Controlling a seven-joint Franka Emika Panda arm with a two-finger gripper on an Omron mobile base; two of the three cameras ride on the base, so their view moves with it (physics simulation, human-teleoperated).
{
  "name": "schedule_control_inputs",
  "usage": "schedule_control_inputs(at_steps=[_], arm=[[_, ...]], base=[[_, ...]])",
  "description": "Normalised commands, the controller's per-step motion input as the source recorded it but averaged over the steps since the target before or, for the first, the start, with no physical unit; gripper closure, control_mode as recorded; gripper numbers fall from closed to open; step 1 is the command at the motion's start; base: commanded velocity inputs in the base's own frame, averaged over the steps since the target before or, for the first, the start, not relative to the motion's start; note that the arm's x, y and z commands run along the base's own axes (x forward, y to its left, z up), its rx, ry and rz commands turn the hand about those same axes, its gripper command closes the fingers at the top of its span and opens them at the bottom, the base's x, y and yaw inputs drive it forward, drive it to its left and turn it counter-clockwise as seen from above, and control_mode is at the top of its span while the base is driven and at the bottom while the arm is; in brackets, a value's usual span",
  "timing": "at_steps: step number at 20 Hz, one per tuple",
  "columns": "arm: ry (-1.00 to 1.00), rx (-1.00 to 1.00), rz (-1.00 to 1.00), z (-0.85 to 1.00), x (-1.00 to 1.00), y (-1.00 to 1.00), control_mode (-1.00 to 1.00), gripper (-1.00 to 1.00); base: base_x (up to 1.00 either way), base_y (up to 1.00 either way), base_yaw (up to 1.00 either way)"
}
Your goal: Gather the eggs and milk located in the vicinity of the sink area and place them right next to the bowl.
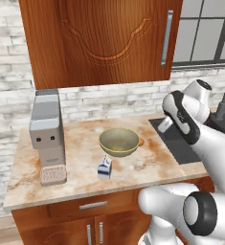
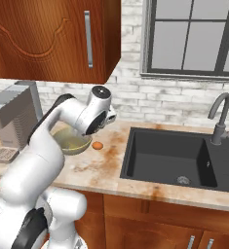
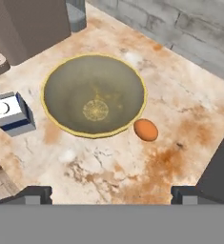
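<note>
A marbled tabletop (image 1: 80,139) carries the olive bowl (image 3: 93,94), with the white-and-blue milk (image 3: 9,113) carton standing just beside its rim and an orange-brown egg (image 3: 146,129) touching or nearly touching the opposite side. The pincer (image 3: 111,193) hovers above them, jaws spread wide and empty. With one egg and the carton apparently placed, the sound move is to lift straight clear without nudging the egg, then swing towards the sink (image 2: 169,160) for the remaining egg.
</note>
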Motion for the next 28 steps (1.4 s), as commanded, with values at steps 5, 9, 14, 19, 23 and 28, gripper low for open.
schedule_control_inputs(at_steps=[5,9,14,19,23,28], arm=[[0.05,0.05,-0.42,0.17,-0.7,0.0,-1.0,-1.0],[0.0,0.0,-0.47,0.0,-0.67,0.0,-1.0,-1.0],[0.0,0.0,-0.38,0.2,-0.55,0.0,-1.0,-1.0],[-0.01,0.0,-0.19,0.46,-0.06,0.0,-1.0,-1.0],[0.0,0.01,-0.13,0.33,0.0,0.0,1.0,-1.0],[0.0,0.0,0.0,0.0,0.0,0.0,1.0,-1.0]], base=[[0.0,0.0,0.0],[0.0,0.0,0.0],[0.0,0.0,0.0],[0.0,0.0,0.0],[0.0,0.0,-0.04],[0.0,-0.09,-0.16]])
